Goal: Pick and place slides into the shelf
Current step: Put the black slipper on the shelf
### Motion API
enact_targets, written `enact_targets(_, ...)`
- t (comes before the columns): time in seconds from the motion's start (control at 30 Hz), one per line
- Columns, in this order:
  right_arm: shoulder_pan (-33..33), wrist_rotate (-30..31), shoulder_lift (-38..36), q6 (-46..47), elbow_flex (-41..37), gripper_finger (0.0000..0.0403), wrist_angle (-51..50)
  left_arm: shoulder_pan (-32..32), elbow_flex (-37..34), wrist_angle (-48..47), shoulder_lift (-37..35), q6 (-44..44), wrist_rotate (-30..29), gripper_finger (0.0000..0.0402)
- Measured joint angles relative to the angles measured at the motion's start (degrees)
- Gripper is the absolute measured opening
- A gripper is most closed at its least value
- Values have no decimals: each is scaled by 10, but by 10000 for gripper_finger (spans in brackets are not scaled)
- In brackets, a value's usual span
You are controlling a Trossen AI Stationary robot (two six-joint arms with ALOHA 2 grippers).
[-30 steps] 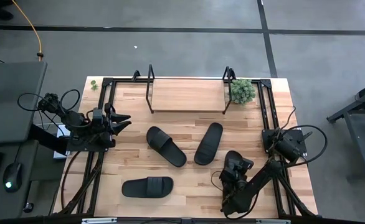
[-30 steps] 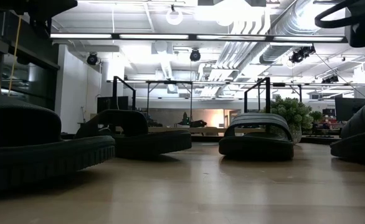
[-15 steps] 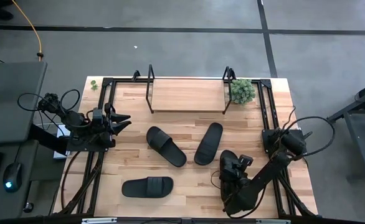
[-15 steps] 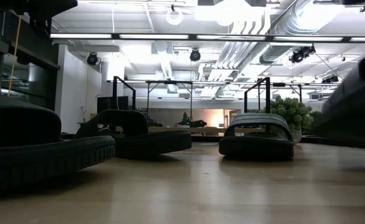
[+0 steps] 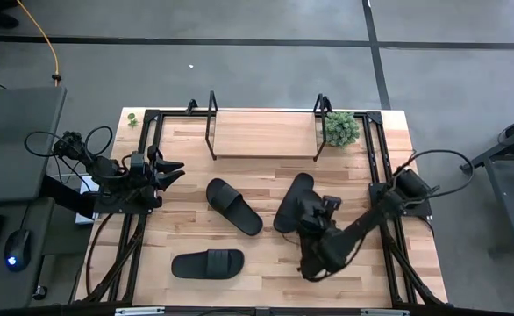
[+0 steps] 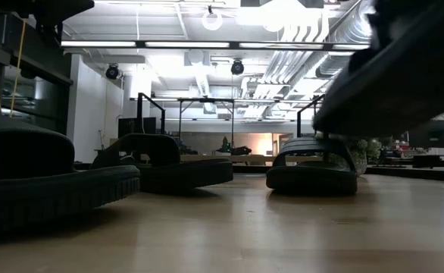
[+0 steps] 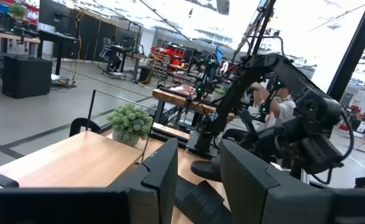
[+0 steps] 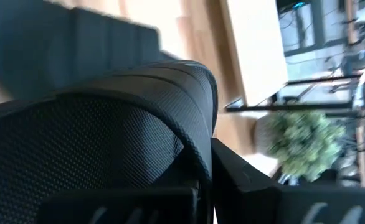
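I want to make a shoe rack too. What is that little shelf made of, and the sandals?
The shelf looks like a pale wooden board with visible grain, between thin black end frames, probably metal tube. The sandals, like this one, look like matte black foam or rubber; the strap seen up close has a fine dotted texture.

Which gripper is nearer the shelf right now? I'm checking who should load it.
Neither clearly. The left gripper waits at the table's left edge, off the shelf's left end; the right gripper, shut on a slide, is below its right end.
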Motion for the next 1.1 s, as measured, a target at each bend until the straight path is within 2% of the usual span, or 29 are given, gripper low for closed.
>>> enact_targets(0.2,-49,55,-16,-65,0,0,0,0,0,0,0,0,1,106)
enact_targets(0.43,-102,138,-73,-129,0,0,0,0,8,-13,0,10,2,106)
enact_targets(0.63,-171,159,-133,-212,0,0,0,0,43,-86,0,9,1,106)
enact_targets(0.8,-238,175,-171,-300,0,0,31,0,49,-104,0,20,-31,106)
enact_targets(0.97,-301,169,-190,-433,0,0,130,0,55,-105,0,46,-64,106)
enact_targets(1.1,-354,136,-192,-558,0,0,226,0,73,-114,0,47,-65,106)
